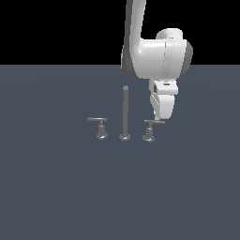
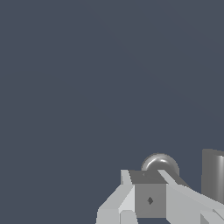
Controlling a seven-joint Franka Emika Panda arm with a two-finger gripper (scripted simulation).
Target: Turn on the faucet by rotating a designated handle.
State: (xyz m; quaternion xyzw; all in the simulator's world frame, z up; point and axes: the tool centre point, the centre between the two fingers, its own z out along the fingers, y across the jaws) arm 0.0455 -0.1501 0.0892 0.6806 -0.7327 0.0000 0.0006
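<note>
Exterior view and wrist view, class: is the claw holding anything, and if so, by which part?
It cannot be told for certain. The claw sits right at the designated handle, at its thin lever's end, but neither view shows the fingers clamped on it.

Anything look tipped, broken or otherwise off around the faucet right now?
Nothing stands out. The tall grey metal spout rod stands upright, both grey bell-based lever handles sit upright beside it, and the white tool is at the right-hand lever.
</note>
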